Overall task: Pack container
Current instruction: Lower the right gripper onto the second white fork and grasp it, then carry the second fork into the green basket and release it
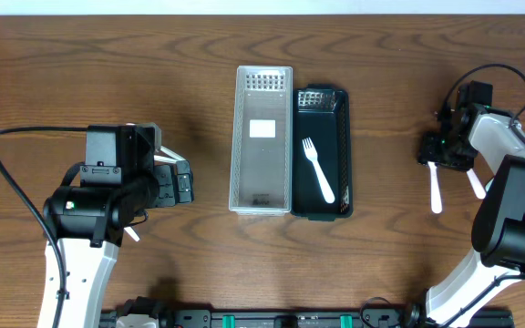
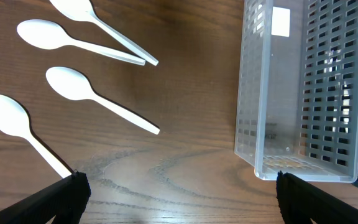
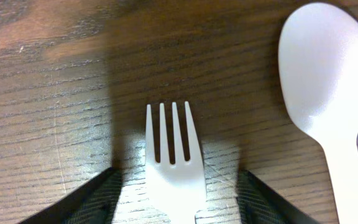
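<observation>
Straddles fork [image 3: 174,171] w/ R gripper [image 3: 177,186]: fingers [image 3: 104,190] apart, a gap on each side of fork head, not clamped. Lies flat on table [image 3: 48,93], tines to 12 in R wrist view. Shows spoon [image 3: 325,68] at 2 o'clock of fork, near but not touching.

Hangs L gripper [image 2: 179,186] over bare wood w/ fingers wide apart. Has four spoons [image 2: 73,84] lying loose at 10 o'clock in L wrist view, the two upper handles meeting at their tips. Has clear bin [image 2: 250,93] at 1 o'clock, w/ white label [image 2: 280,22] on its floor.

From overhead: sits clear bin mid-table, w/ black bin [image 1: 343,146] right against it at 3 o'clock. Holds 2nd fork [image 1: 317,170] inside black bin, tines toward 12. Places L gripper well off at 9 o'clock of bins, R gripper well off at 3.
</observation>
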